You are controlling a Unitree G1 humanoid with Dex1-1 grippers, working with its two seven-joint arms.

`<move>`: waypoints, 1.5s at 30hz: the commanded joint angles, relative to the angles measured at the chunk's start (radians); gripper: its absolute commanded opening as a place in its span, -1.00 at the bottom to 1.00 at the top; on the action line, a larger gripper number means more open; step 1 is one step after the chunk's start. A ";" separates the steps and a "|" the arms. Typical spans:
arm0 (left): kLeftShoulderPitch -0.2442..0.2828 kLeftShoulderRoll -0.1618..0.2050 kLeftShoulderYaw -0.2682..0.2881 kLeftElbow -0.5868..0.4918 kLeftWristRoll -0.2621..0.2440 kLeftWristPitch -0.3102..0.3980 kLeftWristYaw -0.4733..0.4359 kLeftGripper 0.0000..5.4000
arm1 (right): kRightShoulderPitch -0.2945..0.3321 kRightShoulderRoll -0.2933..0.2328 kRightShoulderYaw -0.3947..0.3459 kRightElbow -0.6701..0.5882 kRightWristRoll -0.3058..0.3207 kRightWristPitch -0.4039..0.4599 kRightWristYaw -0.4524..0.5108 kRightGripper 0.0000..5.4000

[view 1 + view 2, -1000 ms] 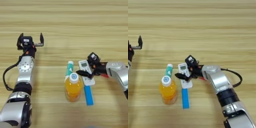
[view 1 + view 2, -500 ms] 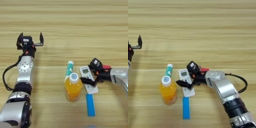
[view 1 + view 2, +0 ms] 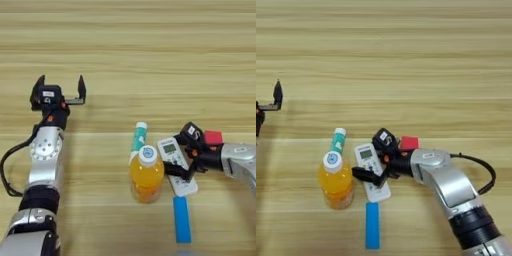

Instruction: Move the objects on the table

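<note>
Far left, the left gripper [image 3: 59, 89] hangs over bare table [image 3: 150, 45], well apart from the objects, its two black fingers spread wide with nothing between them. Its silver arm runs down the left edge of the left eye view (the right eye view catches only one fingertip at its left border).

Near the middle lies the tube [image 3: 138, 137], white and teal, pointing away from the robot with its white end farthest off. Its near end is hidden behind the bottle [image 3: 147, 173], which stands upright just in front of it, orange with a white cap.

Just right of the bottle lies the remote [image 3: 176, 165], white, with its small screen at the far end and its length slanting toward the lower right. The right gripper [image 3: 376, 156] reaches in from the right and straddles it: one black finger rests at the remote's far right edge, the other lies across its near half, toward the bottle. The fingers stand wide apart with the remote between them, but whether they actually press on it I cannot tell.

Below the remote, touching its near end, the blue bar [image 3: 182, 219] lies flat, its length running toward the robot.

The red cube [image 3: 409, 143] sits just beyond the right wrist, close against the gripper's housing.
</note>
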 commanded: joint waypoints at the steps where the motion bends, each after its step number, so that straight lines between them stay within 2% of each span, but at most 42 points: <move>1: 0.066 -0.011 -0.022 -0.082 0.016 0.028 -0.004 1.00 | 0.048 -0.031 -0.007 -0.030 0.005 0.032 -0.020 0.99; 6: 0.096 -0.014 -0.048 -0.120 0.024 0.015 -0.019 1.00 | 0.079 -0.052 -0.041 -0.069 0.035 0.027 -0.025 0.99; 15: 0.098 -0.020 -0.049 -0.134 0.010 0.020 -0.023 1.00 | 0.115 -0.108 -0.064 -0.131 0.057 -0.021 0.000 0.99; 21: 0.095 -0.025 -0.048 -0.130 0.006 0.011 -0.025 1.00 | 0.095 -0.115 -0.103 -0.172 0.074 -0.024 -0.007 0.99; 31: 0.080 -0.032 -0.049 -0.104 0.010 -0.005 -0.024 1.00 | 0.059 -0.077 -0.156 -0.240 0.150 -0.061 -0.020 0.99; 37: 0.075 -0.036 -0.051 -0.093 0.014 -0.015 -0.023 1.00 | 0.038 -0.060 -0.195 -0.268 0.198 -0.131 -0.017 0.99; 40: 0.072 -0.038 -0.052 -0.088 0.015 -0.018 -0.022 1.00 | 0.025 -0.051 -0.250 -0.263 0.250 -0.211 0.015 0.99; 43: 0.068 -0.039 -0.053 -0.082 0.015 -0.021 -0.022 1.00 | 0.006 -0.051 -0.289 -0.247 0.309 -0.247 0.054 0.99; 45: 0.066 -0.040 -0.053 -0.078 0.015 -0.024 -0.022 1.00 | 0.002 -0.054 -0.301 -0.236 0.321 -0.306 0.091 0.99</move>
